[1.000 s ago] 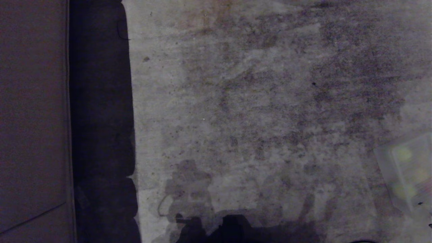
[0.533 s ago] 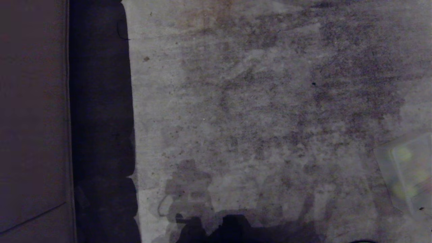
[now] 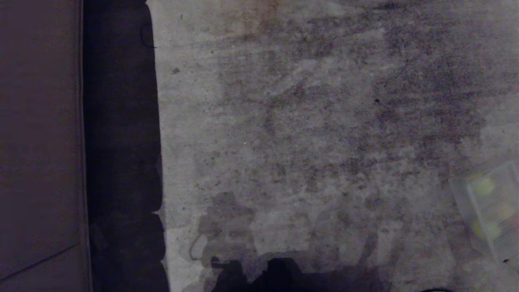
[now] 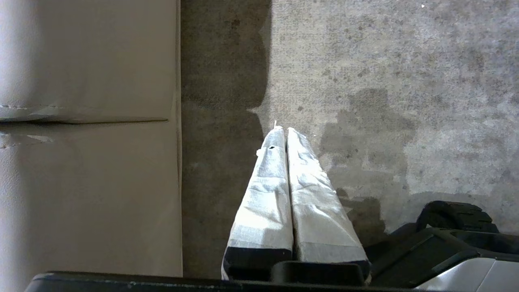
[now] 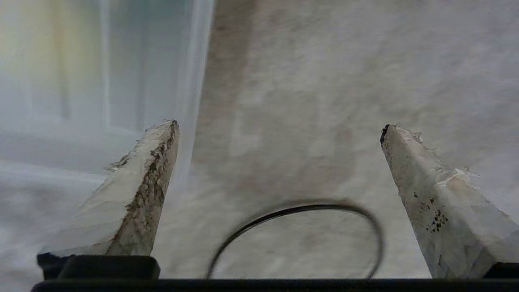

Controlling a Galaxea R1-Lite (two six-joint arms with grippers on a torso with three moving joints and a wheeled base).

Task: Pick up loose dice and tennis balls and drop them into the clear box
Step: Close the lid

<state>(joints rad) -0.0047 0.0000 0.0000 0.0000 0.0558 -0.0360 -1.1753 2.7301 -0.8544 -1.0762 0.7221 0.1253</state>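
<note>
Stained carpet (image 3: pixel 308 134) spreads wide; clear box (image 3: pixel 492 207) at right edge.

The floor (image 3: pixel 308 134) looks like woven carpet — matt, rough-grained, mottled with dark stains and specks. Beside it a pale panel (image 4: pixel 89 170) is smooth and faintly satin, like leather or vinyl, with a stitched seam. The clear box (image 3: pixel 486 202) is see-through plastic, smooth and slightly hazy. The left hand (image 4: pixel 286 130) has fingers wrapped in white woven cloth tape, matt and finely textured; the right hand (image 5: pixel 279 129) has the same wrap — frayed and dirt-stained at the edges. A thin black cable (image 5: pixel 300 211) looks smooth and glossy.
</note>
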